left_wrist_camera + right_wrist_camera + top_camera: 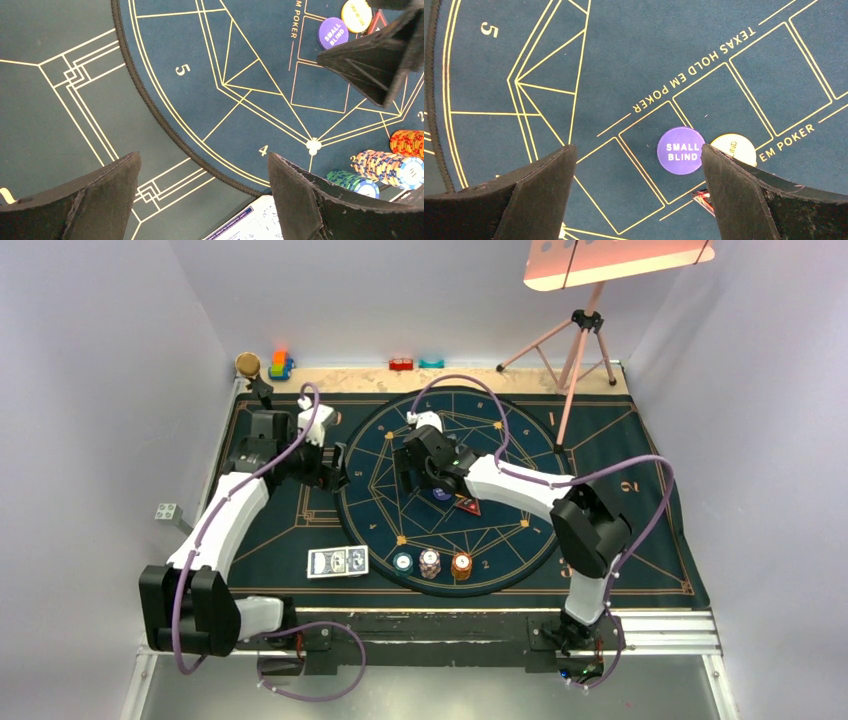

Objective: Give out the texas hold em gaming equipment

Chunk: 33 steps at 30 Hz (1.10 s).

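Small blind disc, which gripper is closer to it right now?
Right. The right gripper hangs open over the small blind disc; the left gripper is off to its left, over the round mat's edge.

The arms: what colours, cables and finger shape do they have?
The left arm and right arm have white shells with black joints and black bases. A purple cable loops along each. The fingers are black, wedge-shaped and rough-edged.

soft, even light from above, weak shadows. the pink panel [620, 260] glares overexposed. wrist views are sharp: the purple disc [680, 150] lettering reads crisply.
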{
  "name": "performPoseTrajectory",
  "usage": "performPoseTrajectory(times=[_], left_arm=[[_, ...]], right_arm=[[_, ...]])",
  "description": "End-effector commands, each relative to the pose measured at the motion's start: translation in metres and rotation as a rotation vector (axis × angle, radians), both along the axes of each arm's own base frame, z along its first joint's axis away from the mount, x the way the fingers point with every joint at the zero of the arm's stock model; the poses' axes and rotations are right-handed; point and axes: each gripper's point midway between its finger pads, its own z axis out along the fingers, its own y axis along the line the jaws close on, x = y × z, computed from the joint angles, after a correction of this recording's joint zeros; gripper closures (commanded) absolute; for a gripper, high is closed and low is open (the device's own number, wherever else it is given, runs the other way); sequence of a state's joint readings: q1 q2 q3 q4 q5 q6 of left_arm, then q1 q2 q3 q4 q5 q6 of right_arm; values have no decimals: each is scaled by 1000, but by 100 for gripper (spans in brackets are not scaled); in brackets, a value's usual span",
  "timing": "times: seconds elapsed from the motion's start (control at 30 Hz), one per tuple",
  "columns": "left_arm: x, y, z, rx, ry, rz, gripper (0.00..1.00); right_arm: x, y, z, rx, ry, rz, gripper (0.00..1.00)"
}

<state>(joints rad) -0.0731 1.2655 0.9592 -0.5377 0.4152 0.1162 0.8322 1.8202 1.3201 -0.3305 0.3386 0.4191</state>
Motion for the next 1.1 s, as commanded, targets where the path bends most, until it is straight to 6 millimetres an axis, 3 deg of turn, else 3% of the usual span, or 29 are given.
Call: performPoseTrajectory(times=[0.0,0.2,0.4,0.87,1.07], left_arm=[[7,-1,41,-5,-114,-21,0],[-5,-1,57,7,-139,-54,0],[-13,3,54,30,-133,-50,0],[-13,9,61,48,-169,-18,0],[-13,10,57,54,-174,-11,0]], right_arm=[[12,5,-3,6,-17,-12,3],[21,-7,-21,10,26,-47,3],[27,-20,-36,8,64,-70,3],[17,-19,-68,-13,149,-35,10],[8,-28,-75,-24,171,-64,14]])
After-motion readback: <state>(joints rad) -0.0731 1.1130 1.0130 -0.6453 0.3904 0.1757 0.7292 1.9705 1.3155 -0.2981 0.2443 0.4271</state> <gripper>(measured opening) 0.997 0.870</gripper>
